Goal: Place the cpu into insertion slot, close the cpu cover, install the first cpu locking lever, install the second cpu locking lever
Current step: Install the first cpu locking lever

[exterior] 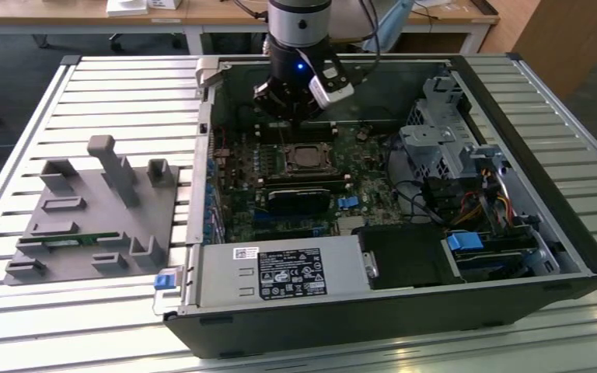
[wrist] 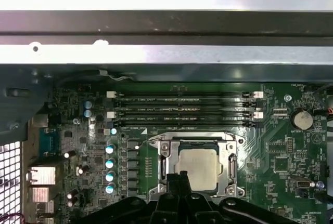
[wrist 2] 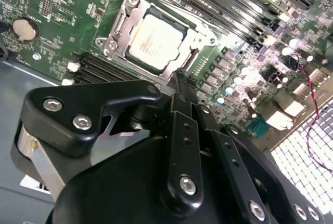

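**Already seated, the cpu (wrist 2: 156,39) lay under its cover, the gripper (wrist 2: 179,73) closed beside it**

The cpu sat flat in its socket on the green motherboard (wrist: 281,182), inside the open black computer case (exterior: 382,322). The cpu cover (wrist 2: 131,7), a thin silvery metal frame with a square window, lay down around it, so the chip's pale silvery-tan top showed through the opening.

In both wrist views the gripper's 2 black fingers were pressed together with nothing between them. Their tips stood just beside 1 edge of the cover, near the middle of that edge. Whether they touched the metal could not be told. In the exterior view the gripper hung just above the board, close to the socket.

The chip looked nearly square, with no clear long axis. In the first wrist view its edges ran in line with the 4 dark, narrow memory slots (wrist: 182,107) near the socket. Its top was smooth and matt, while the cover frame was brighter and glinted at the corners.

A round silver coin battery (wrist 2: 23,29) lay on the board, well apart from the socket. A grey moulded fixture (exterior: 91,217) rested on the slatted table (exterior: 122,85) at the exterior view's left.
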You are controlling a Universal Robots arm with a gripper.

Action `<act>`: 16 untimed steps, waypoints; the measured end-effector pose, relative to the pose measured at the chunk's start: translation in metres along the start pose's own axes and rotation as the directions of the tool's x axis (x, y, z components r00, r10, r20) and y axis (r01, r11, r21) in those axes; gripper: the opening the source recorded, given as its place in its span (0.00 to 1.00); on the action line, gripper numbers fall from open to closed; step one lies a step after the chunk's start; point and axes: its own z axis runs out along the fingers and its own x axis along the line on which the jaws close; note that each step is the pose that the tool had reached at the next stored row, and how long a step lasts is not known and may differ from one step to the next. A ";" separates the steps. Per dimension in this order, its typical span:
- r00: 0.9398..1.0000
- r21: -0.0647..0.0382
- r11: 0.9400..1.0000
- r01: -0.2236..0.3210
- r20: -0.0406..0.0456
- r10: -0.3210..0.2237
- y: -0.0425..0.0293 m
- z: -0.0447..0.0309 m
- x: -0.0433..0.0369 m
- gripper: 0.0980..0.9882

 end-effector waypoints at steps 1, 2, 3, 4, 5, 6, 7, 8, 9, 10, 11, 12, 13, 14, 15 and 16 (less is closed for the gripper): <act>1.000 0.000 1.000 0.000 0.000 0.000 0.0000 0.0000 0.0006 0.01; 1.000 0.000 1.000 0.000 0.000 0.000 -0.0001 0.0000 0.0010 0.01; 1.000 0.000 1.000 0.000 0.000 0.000 -0.0001 0.0000 0.0016 0.01; 1.000 0.000 1.000 0.000 0.000 0.000 -0.0002 0.0000 0.0023 0.01; 1.000 0.000 1.000 0.000 0.000 0.000 -0.0002 -0.0001 0.0033 0.01; 1.000 0.000 1.000 0.000 0.000 0.000 -0.0003 -0.0001 0.0044 0.01; 1.000 0.000 1.000 0.000 0.000 0.000 -0.0003 -0.0001 0.0059 0.01; 1.000 0.000 1.000 0.000 0.000 0.000 -0.0003 -0.0001 0.0074 0.01; 1.000 0.000 1.000 0.000 0.000 0.000 -0.0004 -0.0002 0.0087 0.01; 1.000 0.000 1.000 0.000 0.000 0.000 -0.0004 -0.0001 0.0098 0.01; 1.000 0.000 1.000 0.000 0.000 0.000 -0.0004 -0.0002 0.0113 0.01; 1.000 0.000 1.000 0.000 0.000 0.000 -0.0005 -0.0002 0.0131 0.01; 1.000 0.000 1.000 0.000 0.000 0.000 -0.0005 -0.0003 0.0150 0.01; 1.000 0.000 1.000 0.000 0.000 0.000 -0.0006 -0.0003 0.0170 0.01; 1.000 0.000 1.000 0.000 0.000 0.000 -0.0006 -0.0003 0.0191 0.01; 1.000 0.000 1.000 0.000 0.000 0.000 -0.0007 -0.0003 0.0208 0.01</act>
